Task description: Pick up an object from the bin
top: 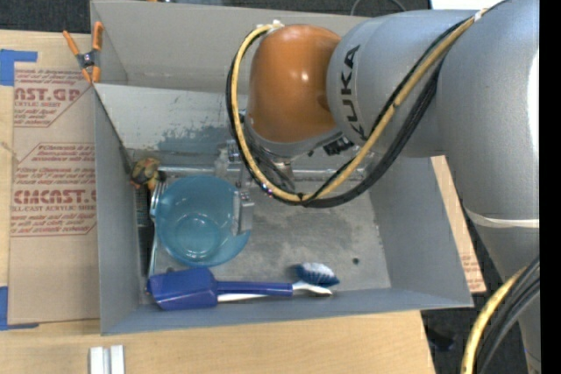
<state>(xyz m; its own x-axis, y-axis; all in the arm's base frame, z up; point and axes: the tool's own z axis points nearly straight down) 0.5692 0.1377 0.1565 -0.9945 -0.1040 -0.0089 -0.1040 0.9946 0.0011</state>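
Note:
My gripper (239, 193) hangs below the arm's orange cover, low in the bin's middle left. It is right at the right rim of a translucent blue cup (195, 230), which lies with its mouth facing up at the camera. Whether it grips the rim is hidden. A brush (230, 288) with a blue block end, a white handle and blue-white bristles lies along the bin's front wall, just below the cup.
A small brown thing (144, 170) sits at the left wall above the cup. A dark slim thing (143, 234) lies along the left wall beside the cup. The arm and its cables cover the bin's back right.

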